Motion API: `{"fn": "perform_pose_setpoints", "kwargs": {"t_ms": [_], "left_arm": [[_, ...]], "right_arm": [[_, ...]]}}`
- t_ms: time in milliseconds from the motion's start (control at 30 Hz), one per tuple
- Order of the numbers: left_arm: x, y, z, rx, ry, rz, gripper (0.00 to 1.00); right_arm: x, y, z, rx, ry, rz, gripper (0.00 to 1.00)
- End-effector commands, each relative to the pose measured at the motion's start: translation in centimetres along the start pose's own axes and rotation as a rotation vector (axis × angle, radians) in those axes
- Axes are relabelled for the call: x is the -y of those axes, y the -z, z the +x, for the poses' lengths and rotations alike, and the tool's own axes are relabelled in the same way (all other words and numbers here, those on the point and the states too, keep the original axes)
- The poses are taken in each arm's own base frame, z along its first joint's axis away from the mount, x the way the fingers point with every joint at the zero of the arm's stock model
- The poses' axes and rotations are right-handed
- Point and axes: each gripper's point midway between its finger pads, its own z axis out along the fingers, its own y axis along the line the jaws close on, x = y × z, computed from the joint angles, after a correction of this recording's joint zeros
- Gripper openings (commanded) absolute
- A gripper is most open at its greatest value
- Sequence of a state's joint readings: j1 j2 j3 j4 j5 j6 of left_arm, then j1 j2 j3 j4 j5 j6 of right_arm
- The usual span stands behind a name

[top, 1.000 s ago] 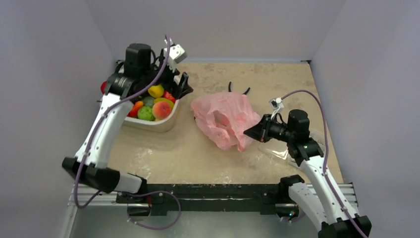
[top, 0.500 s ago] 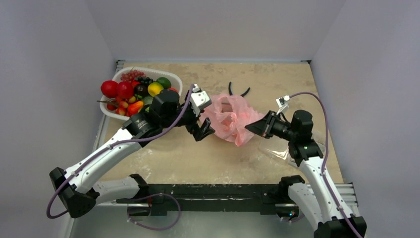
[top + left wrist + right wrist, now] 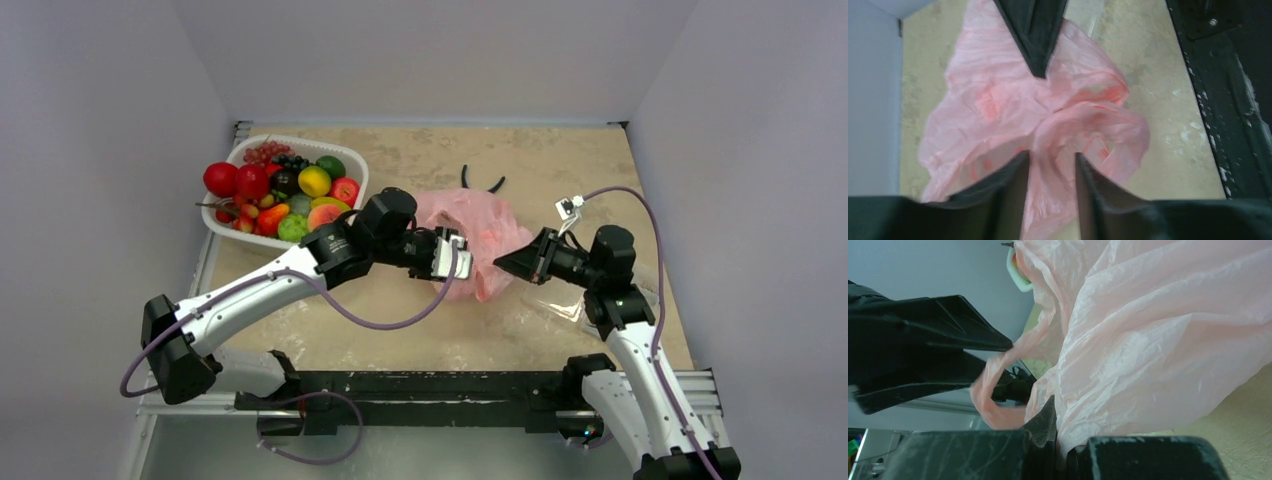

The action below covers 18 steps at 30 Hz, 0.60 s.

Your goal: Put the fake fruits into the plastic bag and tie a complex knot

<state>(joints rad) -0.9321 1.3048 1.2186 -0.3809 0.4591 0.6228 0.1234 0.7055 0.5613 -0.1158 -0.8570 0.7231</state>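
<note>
The wrist views showed what the top view could not: left gripper (image 3: 1050, 159) spread astride a fold of the pink plastic bag (image 3: 993, 100), right gripper (image 3: 1064, 442) pinching its film.

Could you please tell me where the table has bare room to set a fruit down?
Bare table runs between the plastic bag and the front rail, and in the far right corner. It is crowded mid-table, where the left hand and right hand meet the bag, and at the fruit basket.
</note>
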Motion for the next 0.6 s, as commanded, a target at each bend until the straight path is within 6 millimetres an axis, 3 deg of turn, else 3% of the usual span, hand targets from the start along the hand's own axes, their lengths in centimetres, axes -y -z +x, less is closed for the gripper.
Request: {"fn": "perform_pose_setpoints", "kwargs": {"t_ms": [0, 33, 133, 267, 467, 567], "left_arm": [[3.9, 2.5, 1.5, -0.046, -0.177, 0.198, 0.12], [5.1, 3.8, 2.5, -0.059, -0.174, 0.239, 0.00], [8.1, 7.9, 5.9, -0.100, -0.148, 0.326, 0.00], [11.6, 11.5, 9.9, -0.206, -0.228, 0.417, 0.00], [13.9, 13.5, 12.5, -0.271, -0.268, 0.490, 0.00], [13.8, 13.8, 14.2, -0.330, -0.296, 0.479, 0.00]], "right_arm": [[-1.4, 0.7, -1.0, 0.021, 0.085, -0.004, 0.00], [-1.3, 0.8, -1.4, 0.032, 0.087, 0.011, 0.00], [-1.0, 1.2, -2.3, 0.053, 0.071, 0.059, 0.00], [-1.1, 1.8, -4.2, 0.107, 0.041, 0.096, 0.00], [1.4, 3.0, -8.0, 0.151, -0.099, 0.140, 0.00], [2.6, 4.0, -9.3, 0.146, -0.207, 0.109, 0.00]]}}
